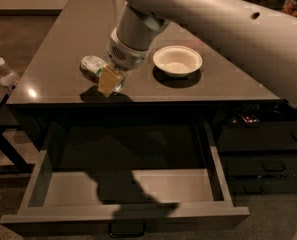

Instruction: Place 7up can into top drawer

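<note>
The 7up can (92, 67), silvery with green markings, lies on its side in my gripper (107, 80), which is shut on it. The can is held slightly above the dark countertop (63, 39), near its front edge, and casts a shadow below it. One tan finger pad (107, 80) covers the can's right end. The top drawer (128, 215) stands pulled out below the counter's front edge. Its light grey inside faces up, and my arm's shadow falls across it. The drawer's handle shows at the bottom edge.
A white bowl (177, 60) sits on the counter to the right of the gripper. A clear plastic bottle with a white cap (4, 73) stands off the counter at the left. Narrower dark drawers (268, 149) are at the right.
</note>
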### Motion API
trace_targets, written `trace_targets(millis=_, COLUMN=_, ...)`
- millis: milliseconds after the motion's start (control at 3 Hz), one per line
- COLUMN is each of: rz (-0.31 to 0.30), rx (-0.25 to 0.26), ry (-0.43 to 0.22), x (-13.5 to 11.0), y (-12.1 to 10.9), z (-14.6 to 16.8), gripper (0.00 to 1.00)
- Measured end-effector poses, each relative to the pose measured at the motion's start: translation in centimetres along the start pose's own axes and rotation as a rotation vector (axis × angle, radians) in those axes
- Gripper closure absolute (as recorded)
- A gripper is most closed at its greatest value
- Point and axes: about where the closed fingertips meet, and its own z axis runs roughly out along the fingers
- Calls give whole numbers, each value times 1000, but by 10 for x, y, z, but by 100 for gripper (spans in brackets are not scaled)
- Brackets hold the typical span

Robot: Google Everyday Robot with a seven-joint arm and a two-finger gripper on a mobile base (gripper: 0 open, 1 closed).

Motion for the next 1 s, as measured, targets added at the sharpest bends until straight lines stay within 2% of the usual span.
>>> trace_targets(millis=333, rz=0, rx=0, ry=-1, x=0, y=0, z=0, gripper=100)
trace_targets(millis=667, rz=13, rx=15, ry=10, x=12, y=21, z=-15, gripper=100)
trace_targets(millis=1000, rz=61, rx=23, ry=18, x=35, y=53, z=-29, gripper=100)
